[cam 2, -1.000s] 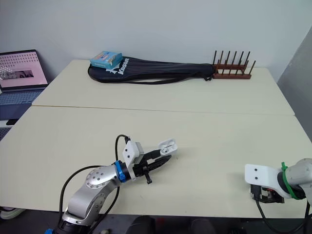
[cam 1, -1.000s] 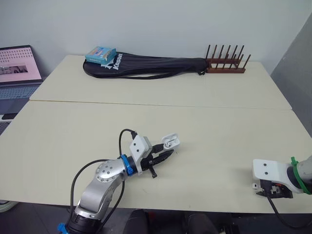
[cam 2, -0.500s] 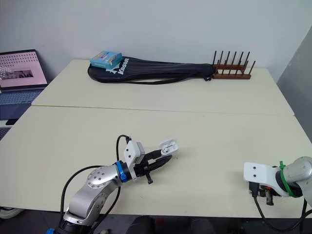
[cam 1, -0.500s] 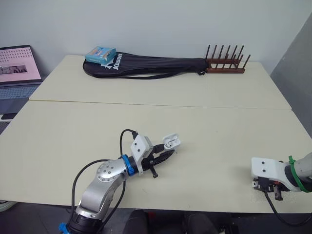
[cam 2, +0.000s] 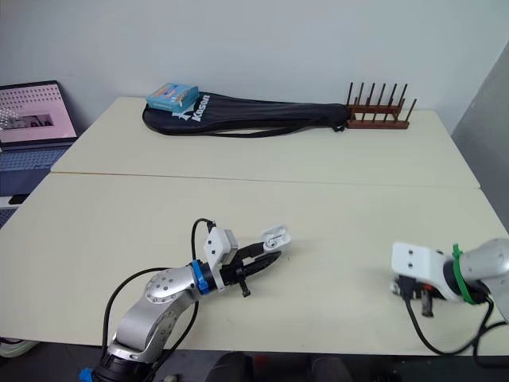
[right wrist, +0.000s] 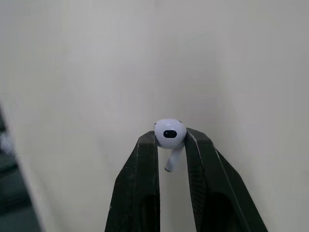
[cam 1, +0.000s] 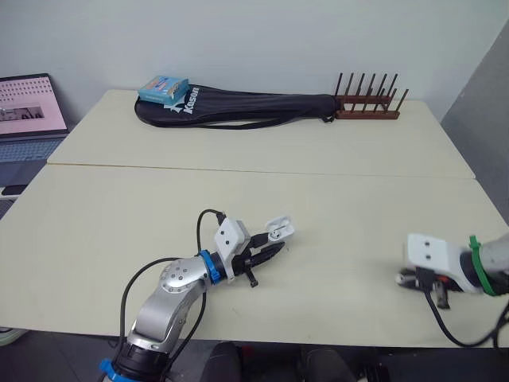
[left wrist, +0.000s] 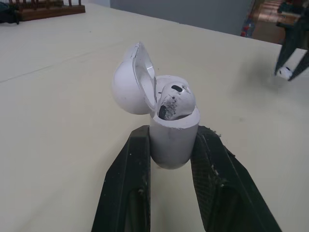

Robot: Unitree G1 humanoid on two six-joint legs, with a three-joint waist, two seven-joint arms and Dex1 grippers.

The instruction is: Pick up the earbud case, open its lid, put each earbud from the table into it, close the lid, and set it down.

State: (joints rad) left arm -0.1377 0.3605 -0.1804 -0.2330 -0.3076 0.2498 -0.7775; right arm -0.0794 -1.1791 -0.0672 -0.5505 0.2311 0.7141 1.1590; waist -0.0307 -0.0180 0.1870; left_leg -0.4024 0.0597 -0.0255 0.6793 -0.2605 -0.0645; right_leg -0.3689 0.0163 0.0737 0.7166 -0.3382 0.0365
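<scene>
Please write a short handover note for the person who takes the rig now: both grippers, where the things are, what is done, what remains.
Left gripper: shut on the earbud case, near the front of the table; lid open.
Right gripper: shut on the second earbud, off to the robot's right, apart from the case.
Done: case picked up, lid opened, one earbud seated in the case.
Left: bring the second earbud to the case, seat it, close the lid, set the case down.
</scene>
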